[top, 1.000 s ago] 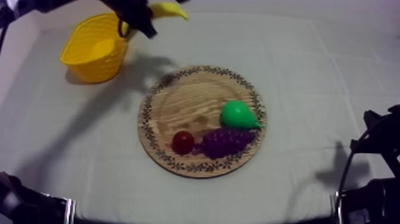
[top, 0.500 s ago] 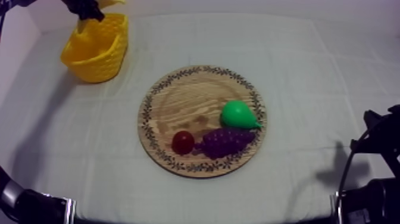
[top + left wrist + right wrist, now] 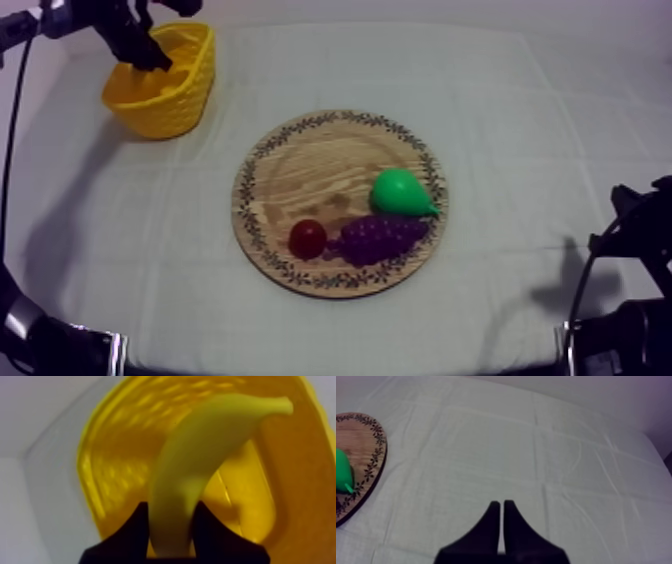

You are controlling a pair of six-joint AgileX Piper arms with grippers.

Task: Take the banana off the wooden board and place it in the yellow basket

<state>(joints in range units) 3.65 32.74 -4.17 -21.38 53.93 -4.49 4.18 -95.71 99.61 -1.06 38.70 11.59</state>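
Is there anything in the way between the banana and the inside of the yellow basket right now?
Nothing visible stands in the way. The left gripper is shut on the banana and holds it right over the open basket, with no other thing between the banana and the basket's floor.

Basket [image 3: 160, 105] far left on table [image 3: 520, 120], board [image 3: 290, 170] mid-table, pear [image 3: 400, 192] behind grapes [image 3: 380, 238] on board, banana [image 3: 200, 466] over basket.
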